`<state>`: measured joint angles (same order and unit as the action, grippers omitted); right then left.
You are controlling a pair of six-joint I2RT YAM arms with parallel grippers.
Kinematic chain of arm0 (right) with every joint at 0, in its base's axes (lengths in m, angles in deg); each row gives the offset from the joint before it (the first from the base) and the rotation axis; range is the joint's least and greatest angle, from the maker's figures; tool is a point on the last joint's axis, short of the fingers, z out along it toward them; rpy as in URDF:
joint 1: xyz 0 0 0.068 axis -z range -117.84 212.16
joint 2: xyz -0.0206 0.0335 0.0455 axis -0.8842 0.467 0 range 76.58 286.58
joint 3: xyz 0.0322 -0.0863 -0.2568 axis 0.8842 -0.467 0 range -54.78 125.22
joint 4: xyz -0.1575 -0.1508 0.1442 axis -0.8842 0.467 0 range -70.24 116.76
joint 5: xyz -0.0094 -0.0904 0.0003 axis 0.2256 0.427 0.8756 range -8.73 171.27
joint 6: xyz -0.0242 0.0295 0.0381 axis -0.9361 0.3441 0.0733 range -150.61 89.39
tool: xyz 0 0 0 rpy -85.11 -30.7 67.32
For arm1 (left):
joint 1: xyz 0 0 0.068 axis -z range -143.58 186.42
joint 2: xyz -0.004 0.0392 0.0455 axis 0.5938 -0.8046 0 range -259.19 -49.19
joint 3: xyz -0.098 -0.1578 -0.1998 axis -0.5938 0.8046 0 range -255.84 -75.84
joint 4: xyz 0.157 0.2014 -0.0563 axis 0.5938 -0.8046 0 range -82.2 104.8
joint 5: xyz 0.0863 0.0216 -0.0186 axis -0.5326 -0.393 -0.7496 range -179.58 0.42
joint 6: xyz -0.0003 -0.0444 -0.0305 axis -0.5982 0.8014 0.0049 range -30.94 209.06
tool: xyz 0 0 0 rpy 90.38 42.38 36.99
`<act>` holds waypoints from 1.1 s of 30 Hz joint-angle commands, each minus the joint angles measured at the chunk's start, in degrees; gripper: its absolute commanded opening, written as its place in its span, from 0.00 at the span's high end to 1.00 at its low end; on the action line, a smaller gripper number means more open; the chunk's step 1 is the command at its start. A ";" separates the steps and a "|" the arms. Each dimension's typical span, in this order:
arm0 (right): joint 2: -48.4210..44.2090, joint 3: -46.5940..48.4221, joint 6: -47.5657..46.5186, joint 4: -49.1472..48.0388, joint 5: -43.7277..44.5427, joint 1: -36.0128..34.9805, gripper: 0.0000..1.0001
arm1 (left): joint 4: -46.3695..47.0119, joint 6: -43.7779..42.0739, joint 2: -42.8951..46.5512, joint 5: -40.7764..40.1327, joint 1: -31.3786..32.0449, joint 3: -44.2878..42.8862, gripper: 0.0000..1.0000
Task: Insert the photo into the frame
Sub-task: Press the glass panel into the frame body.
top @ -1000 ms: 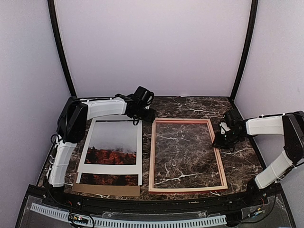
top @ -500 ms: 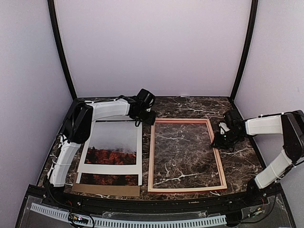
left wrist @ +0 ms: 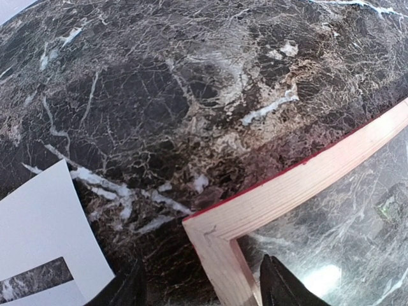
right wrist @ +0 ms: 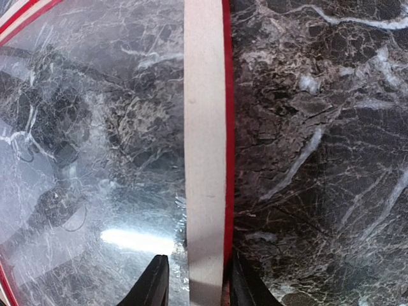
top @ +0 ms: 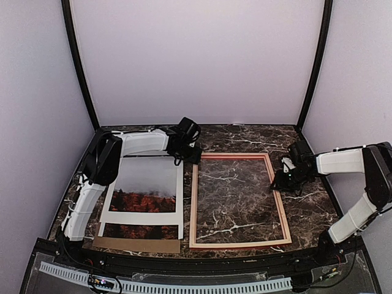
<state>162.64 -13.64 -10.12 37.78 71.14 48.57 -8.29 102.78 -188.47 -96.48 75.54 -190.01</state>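
The frame (top: 195,202) lies flat on the tabletop (top: 312,208), pale wood side up, right of centre. Just to its left is the photo (top: 147,184), well short of going in: it sits under a white mat (top: 141,217) and on a brown board (top: 138,245). The left pincer (top: 188,153) is down at the frame's far left corner. In its wrist view the fingers are spread on either side of the left rail, with the outer one clear of the wood. The right pincer (top: 283,179) brackets the right rail closely, but I cannot tell whether it is actually squeezing it. The step in hand looks like placing the frame with both arms. To do that well, each pincer should take a firm hold on its rail before anything moves. The two arms should then travel together so the thin frame is not twisted. It should stay flat and low, and its left rail should stay off the mat's edge.
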 commanded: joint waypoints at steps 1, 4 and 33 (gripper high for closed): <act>0.46 0.51 0.34 -2.21 -1.62 0.14 0.66 | -1.75 0.35 0.20 0.50 0.45 0.51 0.38; 0.67 0.60 0.35 -2.26 -1.61 0.18 0.65 | -2.38 0.35 0.29 0.21 0.61 0.30 0.37; 4.29 4.08 -0.13 -0.67 3.87 1.93 0.69 | -4.46 0.91 23.51 -4.11 -0.22 12.11 0.34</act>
<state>165.26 -11.72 -9.42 37.56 72.27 49.95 -11.55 103.63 -172.19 -97.92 75.93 -182.25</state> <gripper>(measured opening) 0.316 0.658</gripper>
